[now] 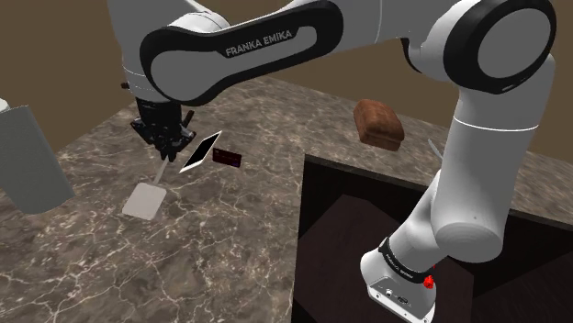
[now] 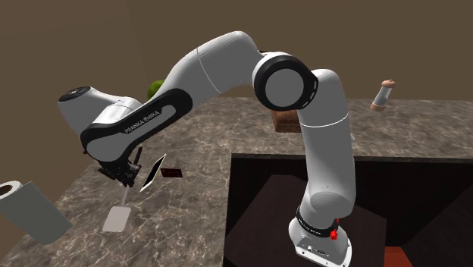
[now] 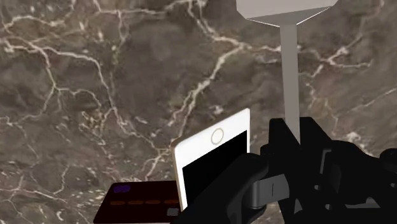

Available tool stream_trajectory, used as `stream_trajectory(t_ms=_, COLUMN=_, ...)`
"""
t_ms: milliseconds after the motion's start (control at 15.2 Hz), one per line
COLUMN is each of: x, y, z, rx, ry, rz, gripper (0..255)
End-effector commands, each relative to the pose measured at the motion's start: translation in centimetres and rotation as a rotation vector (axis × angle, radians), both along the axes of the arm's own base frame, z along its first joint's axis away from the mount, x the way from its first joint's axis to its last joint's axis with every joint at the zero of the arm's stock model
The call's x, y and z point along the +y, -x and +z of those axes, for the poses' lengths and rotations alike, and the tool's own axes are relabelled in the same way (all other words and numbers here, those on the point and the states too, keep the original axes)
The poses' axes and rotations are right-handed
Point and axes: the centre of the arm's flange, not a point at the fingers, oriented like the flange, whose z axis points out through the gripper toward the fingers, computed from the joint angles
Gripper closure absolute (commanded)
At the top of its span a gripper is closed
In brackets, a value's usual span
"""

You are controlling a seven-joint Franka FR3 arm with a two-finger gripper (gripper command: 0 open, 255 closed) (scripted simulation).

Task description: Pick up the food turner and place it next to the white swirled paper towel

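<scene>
My black two-finger claw [image 1: 165,149] is clamped on the thin straight handle of the grey food turner [image 1: 145,199]. So the grasp, the first part of the task, looks done, and the carrying and the setting down are what is left. In the wrist view the handle runs out from between my fingers to the flat square blade, so the turner hangs below the claw with its blade leading. I cannot say for sure if the blade is lifted or touches the dark brown veined marble countertop [image 1: 211,266]; it seems very near to the surface. The pale grey-white paper towel roll [image 1: 28,161] stands at the countertop's edge on the shoulder view's left, apart from the blade. The place next to it is where the turner must go. Just beside my claw a white phone with a black screen [image 1: 200,151] leans tilted, and a dark red card [image 1: 227,158] lies near it on the countertop.
</scene>
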Motion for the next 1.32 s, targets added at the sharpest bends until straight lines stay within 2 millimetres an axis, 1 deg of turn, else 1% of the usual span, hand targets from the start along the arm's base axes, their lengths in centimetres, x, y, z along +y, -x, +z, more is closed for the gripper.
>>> stream_trajectory(t_ms=0, x=-0.2, y=0.2, z=-1.1, rx=0.000, ry=0.000, rz=0.000, gripper=255)
stream_trajectory(t_ms=330, x=-0.2, y=0.2, z=-3.5, rx=0.000, ry=0.000, rz=0.000, gripper=255)
stream_trajectory(t_ms=792, x=-0.2, y=0.2, z=-3.5, rx=0.000, ry=0.000, rz=0.000, gripper=255)
stream_trajectory(t_ms=858, x=-0.2, y=0.2, z=-3.5, rx=0.000, ry=0.000, rz=0.000, gripper=0)
stream_trajectory(t_ms=1188, x=-0.2, y=0.2, z=-3.5, rx=0.000, ry=0.000, rz=0.000, gripper=0)
stream_trajectory(t_ms=1254, x=-0.1, y=0.2, z=-2.2, rx=0.000, ry=0.000, rz=0.000, gripper=0)
